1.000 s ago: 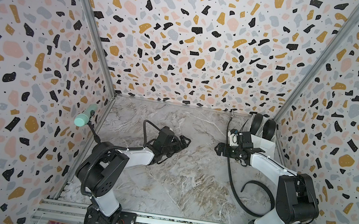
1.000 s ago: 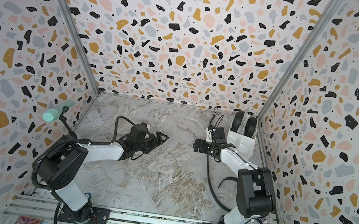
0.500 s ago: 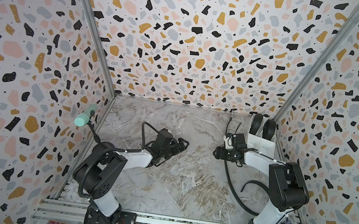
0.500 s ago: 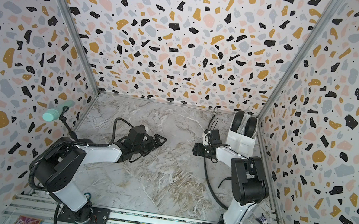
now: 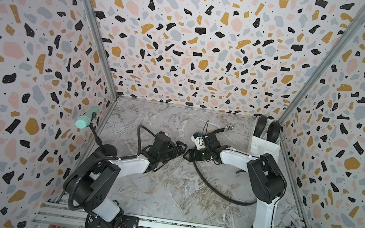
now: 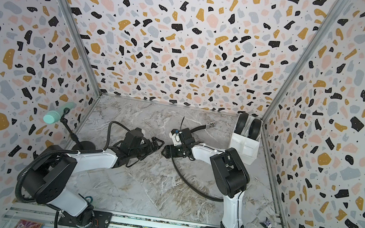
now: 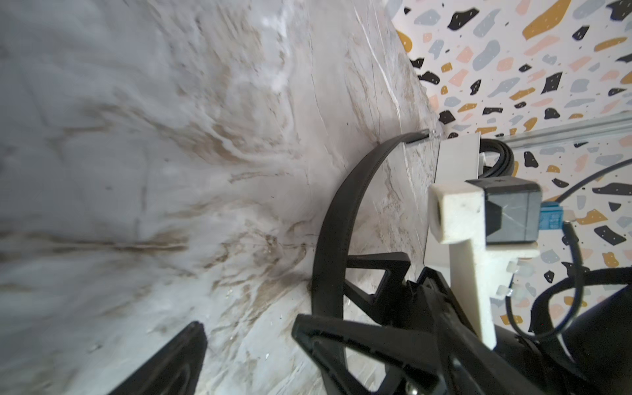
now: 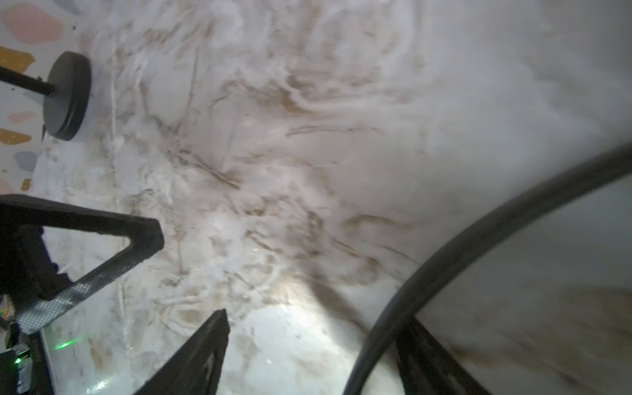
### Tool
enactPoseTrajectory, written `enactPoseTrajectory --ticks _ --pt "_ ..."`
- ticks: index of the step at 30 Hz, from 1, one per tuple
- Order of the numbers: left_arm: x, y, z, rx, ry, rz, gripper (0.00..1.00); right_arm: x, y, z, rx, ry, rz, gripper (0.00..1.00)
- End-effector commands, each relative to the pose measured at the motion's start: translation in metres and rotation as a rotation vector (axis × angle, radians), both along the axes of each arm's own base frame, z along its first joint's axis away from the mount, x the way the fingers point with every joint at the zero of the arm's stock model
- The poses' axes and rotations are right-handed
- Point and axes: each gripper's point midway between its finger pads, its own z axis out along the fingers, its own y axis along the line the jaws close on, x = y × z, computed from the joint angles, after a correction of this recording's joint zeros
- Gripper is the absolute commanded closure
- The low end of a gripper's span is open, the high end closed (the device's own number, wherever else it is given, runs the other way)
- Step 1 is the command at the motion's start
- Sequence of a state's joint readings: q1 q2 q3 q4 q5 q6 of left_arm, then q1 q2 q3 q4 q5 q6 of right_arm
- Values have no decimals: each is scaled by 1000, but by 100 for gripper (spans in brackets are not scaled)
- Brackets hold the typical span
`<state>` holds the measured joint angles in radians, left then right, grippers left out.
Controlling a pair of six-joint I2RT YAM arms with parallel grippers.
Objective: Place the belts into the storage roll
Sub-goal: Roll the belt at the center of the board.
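Black and thin, the loose belt [image 7: 333, 239] lies in a long curve on the marble tabletop [image 5: 158, 195], with its silver buckle [image 5: 229, 127] toward the back wall. It runs between the parted jaws of the right pincer [image 5: 187, 155], close beside one finger [image 8: 437, 369]. Two rolled belts [image 5: 259, 128] stand in the storage roll [image 5: 262, 148] at the back right corner. The left pincer [image 5: 182, 147] is spread wide and holds nothing, just beside the right one.

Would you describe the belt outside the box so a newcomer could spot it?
Find the white storage roll in the back right corner. Beside it, one belt arcs across the marble table; unlike the two coiled belts inside, it lies uncoiled, with a silver buckle.
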<state>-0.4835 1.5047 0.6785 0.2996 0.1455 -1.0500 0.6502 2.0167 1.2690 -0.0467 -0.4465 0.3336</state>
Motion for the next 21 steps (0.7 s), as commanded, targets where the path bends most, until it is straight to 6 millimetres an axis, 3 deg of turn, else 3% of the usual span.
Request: enactPoseTrajectory --ticks 1,3,6,12,17,21 --pt "5 22 9 57 -41 47 0 -3 21 29 71 8 55 20" --pt "4 26 8 85 -31 47 1 1 17 38 54 -4 40 17" --pt "7 23 8 104 -34 23 0 9 -10 53 5 -3 -21 14" --pt "24 -10 8 155 -52 -129 1 4 -92 73 -79 13 -191 12" --pt "35 -41 -4 283 -34 -287 1 -26 -166 72 -176 75 -369 11" --pt "33 -45 -32 380 23 -347 1 -56 -216 66 -265 123 -507 11"
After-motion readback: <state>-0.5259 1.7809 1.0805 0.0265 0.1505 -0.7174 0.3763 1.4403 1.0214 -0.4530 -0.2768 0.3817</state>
